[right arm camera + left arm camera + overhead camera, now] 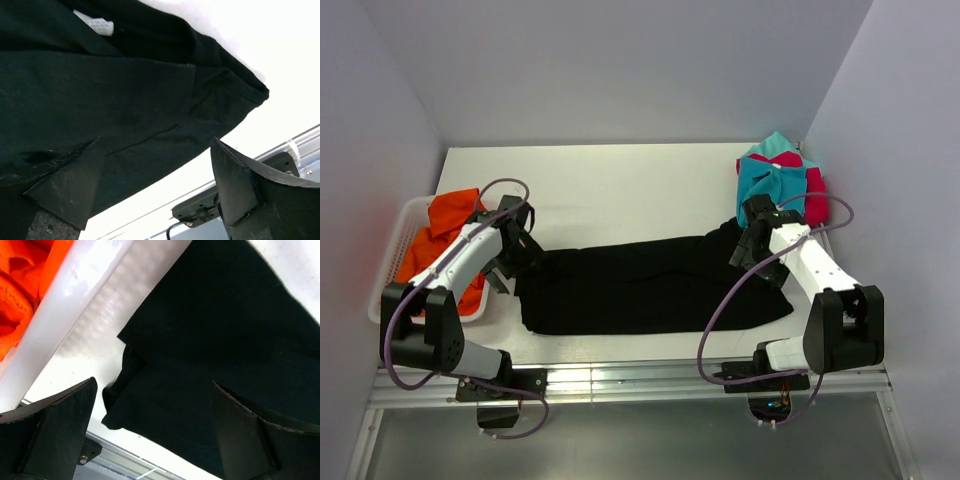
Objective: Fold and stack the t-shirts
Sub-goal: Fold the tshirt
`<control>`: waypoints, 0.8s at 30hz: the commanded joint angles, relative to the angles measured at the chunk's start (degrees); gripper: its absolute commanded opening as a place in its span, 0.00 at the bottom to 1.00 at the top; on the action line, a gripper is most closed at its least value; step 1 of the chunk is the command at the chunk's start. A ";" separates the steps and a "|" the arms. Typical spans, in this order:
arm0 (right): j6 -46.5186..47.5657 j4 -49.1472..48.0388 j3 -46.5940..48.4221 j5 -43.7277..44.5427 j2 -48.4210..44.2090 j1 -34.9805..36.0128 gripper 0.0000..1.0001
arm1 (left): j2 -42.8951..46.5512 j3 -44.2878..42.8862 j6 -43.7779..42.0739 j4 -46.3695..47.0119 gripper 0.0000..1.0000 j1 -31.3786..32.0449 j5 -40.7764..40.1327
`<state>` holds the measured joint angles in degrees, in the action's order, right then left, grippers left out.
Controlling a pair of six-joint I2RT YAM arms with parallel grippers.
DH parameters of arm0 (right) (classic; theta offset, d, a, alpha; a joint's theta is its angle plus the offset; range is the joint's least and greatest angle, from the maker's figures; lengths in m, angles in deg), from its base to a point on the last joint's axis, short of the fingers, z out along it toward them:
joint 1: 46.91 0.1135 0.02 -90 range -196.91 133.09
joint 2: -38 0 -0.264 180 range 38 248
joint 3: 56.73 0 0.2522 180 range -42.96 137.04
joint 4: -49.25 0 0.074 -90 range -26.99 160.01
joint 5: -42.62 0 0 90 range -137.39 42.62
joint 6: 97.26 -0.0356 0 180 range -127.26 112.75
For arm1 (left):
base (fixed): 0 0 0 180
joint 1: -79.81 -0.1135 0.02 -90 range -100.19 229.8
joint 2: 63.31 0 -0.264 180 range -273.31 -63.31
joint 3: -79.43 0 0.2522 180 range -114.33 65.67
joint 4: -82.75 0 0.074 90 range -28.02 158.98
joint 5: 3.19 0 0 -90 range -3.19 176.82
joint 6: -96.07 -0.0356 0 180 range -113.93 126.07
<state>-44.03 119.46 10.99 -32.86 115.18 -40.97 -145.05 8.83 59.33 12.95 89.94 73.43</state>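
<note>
Left gripper (154,382) sits, jaws spread wide and empty, over the left end of the black t-shirt (640,290). Right gripper (156,141) is likewise wide open, holding nothing, above its right end. We see that shirt lying as a long band across the table (620,180). The orange shirt (450,215) is in the white basket (390,255) at left, and the teal shirt (765,178) and pink-red shirt (814,198) are heaped in the far right corner.

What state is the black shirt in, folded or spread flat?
Partly folded: the black shirt lies as a long band across the table, with overlapping layers at both ends.
</note>
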 commanded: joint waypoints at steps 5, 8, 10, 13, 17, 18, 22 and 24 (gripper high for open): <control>-1.28 0.33 5.80 1.91 0.33 -0.40 0.93 | -0.87 -6.60 0.36 0.57 0.99 0.15 -2.35; -1.11 0.60 7.65 1.56 1.38 -0.31 0.93 | -3.33 -9.07 -0.17 0.83 0.98 0.15 -1.82; -0.93 0.42 8.10 1.39 2.79 -0.40 0.93 | -5.61 -10.30 -0.69 0.92 0.97 0.15 -1.64; -1.02 -0.63 8.10 0.86 4.98 -0.40 0.91 | -7.29 -12.15 -1.48 1.01 0.96 0.15 -1.12; -0.76 -3.35 7.75 0.07 8.50 -0.31 0.80 | -9.93 -14.43 -2.45 1.36 0.95 0.15 -0.06; -0.76 -3.97 8.01 -0.46 10.42 -0.31 0.67 | -10.37 -14.79 -2.89 1.36 0.95 0.15 0.20; 0.74 -6.08 10.90 -1.34 16.31 0.04 0.27 | -11.60 -15.84 -3.33 0.75 0.94 0.15 0.38; 1.26 -6.08 13.63 -1.08 20.34 0.31 0.11 | -11.78 -16.63 -3.60 0.31 0.94 0.15 0.47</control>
<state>-43.37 116.11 19.95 -34.46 132.06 -40.93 -156.83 -4.98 57.16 13.78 90.02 73.49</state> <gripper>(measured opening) 0.170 0.939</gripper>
